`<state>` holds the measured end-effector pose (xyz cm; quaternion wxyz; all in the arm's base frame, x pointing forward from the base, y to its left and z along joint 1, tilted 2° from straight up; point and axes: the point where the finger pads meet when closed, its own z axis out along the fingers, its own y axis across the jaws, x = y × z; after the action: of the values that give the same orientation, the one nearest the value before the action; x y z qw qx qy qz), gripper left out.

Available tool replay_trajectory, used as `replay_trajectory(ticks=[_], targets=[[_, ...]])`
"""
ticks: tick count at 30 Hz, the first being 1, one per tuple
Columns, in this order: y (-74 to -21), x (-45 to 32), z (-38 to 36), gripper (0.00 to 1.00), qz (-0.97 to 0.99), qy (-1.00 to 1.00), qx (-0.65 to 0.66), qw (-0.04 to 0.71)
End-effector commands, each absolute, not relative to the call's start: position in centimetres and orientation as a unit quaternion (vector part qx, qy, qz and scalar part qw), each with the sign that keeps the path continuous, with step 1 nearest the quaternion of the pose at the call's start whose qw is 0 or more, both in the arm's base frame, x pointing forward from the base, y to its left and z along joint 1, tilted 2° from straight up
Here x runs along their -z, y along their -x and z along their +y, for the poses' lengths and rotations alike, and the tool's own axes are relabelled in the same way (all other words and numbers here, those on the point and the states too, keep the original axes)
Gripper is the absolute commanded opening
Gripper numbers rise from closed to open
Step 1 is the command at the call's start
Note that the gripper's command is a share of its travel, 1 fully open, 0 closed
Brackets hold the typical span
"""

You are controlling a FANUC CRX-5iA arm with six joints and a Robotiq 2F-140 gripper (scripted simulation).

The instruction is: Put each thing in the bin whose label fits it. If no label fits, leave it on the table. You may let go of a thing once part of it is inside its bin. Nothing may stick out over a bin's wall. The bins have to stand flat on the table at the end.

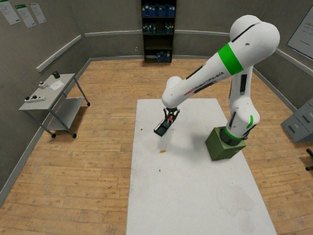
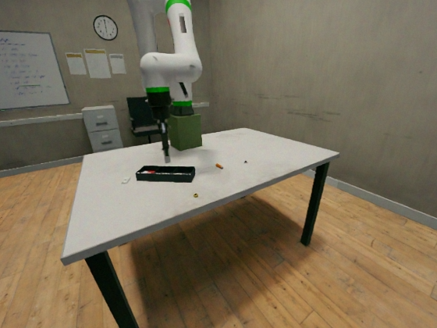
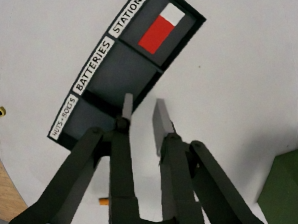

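Observation:
A black three-part bin [image 1: 160,134] [image 2: 165,177] [image 3: 195,31] stands flat, labelled STATIONERY, BATTERIES and NUTS+BOLTS. A red and white block [image 1: 170,118] [image 2: 150,172] [image 3: 159,33] lies inside the STATIONERY part. The other two parts look empty. My gripper [image 1: 170,121] [image 2: 167,159] [image 3: 142,107] hangs above the bin's right-hand side in the wrist view, its fingers a little apart with nothing between them. A small orange cylinder [image 1: 162,151] [image 2: 219,165] [image 3: 103,201], a brass-coloured nut [image 1: 141,129] [image 2: 196,195] [image 3: 2,111] and a tiny dark thing [image 1: 159,170] [image 2: 246,162] lie on the table.
A white domino [image 2: 126,180] lies beside the bin's STATIONERY end. The green base block [image 1: 221,148] [image 2: 186,133] [image 3: 282,185] carries the arm. The nut is towards the white table's [image 1: 179,201] [image 2: 117,219] long edge.

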<state>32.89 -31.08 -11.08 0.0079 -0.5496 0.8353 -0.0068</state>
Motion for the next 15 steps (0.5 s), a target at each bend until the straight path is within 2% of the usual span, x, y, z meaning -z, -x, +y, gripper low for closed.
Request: replay_trajectory(ticks=[1, 15], targets=[[-33.9, 10.9, -29.4, 0.26, 0.79, 0.613, 0.009, 0.009], [-39.5, 10.3, -19.1, 0.26, 0.612, 0.791, 0.011, 0.005]])
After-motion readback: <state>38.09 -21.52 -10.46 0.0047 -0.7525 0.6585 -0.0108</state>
